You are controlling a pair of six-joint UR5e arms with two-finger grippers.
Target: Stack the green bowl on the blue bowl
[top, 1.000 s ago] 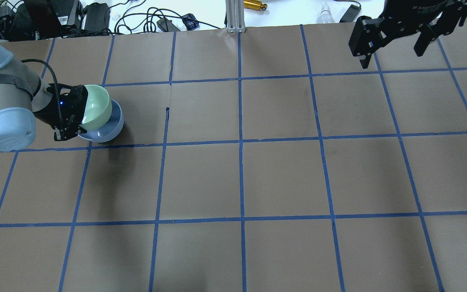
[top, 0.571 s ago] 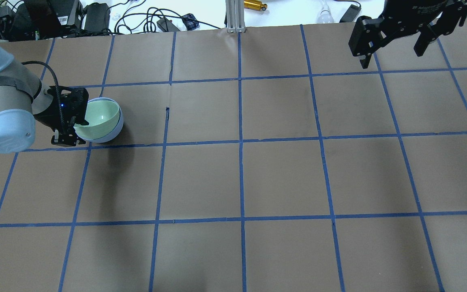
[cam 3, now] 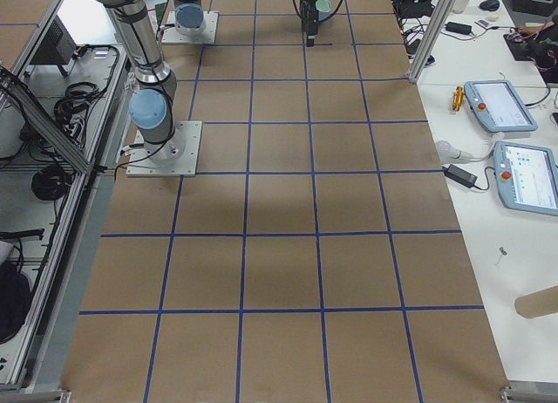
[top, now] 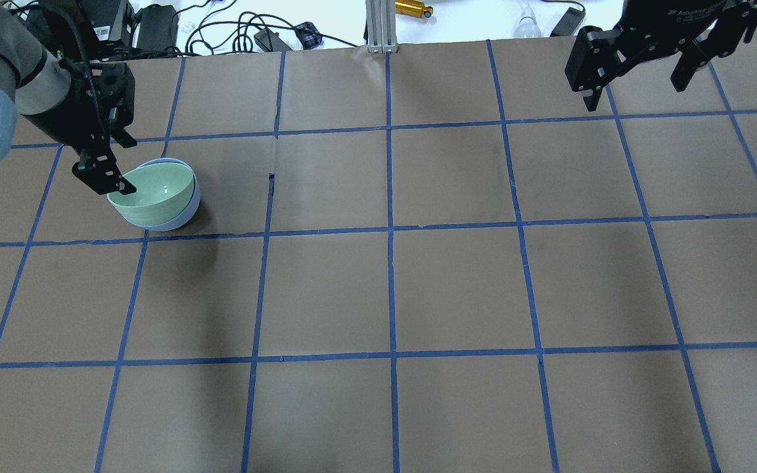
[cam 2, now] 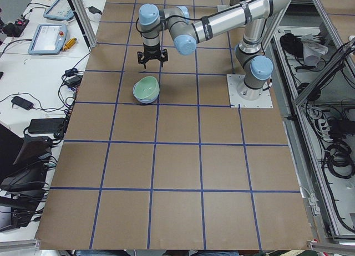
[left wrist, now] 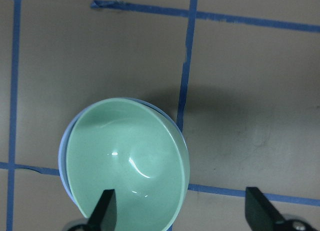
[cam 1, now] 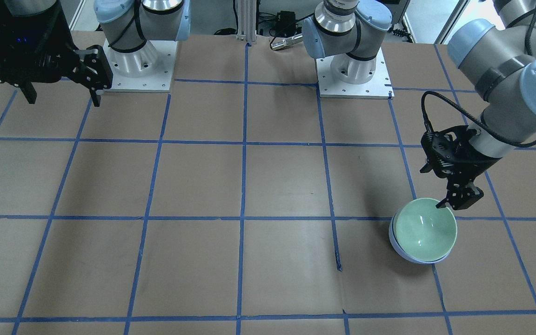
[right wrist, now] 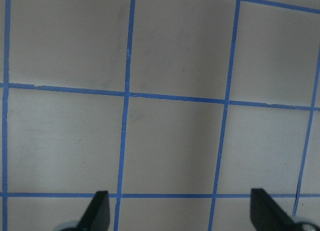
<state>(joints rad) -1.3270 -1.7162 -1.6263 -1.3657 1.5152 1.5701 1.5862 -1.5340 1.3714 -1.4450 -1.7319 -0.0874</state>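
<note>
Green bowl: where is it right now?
At the overhead view's left, the green bowl sits nested in the blue bowl, beside the open left gripper.

The green bowl and blue bowl are smooth and glossy, whereas the tabletop is matt brown paper gridded with blue tape.

Desk: flat top, covered edge to edge in brown paper. Blue tape divides paper into grid of large squares; lines slightly crooked in places. Short loose tape end sticks off one line. Two pale metal base plates bolted at robot-side edge. Blue bowl stands upright directly on paper, toward robot's left end, across a tape line.
</note>
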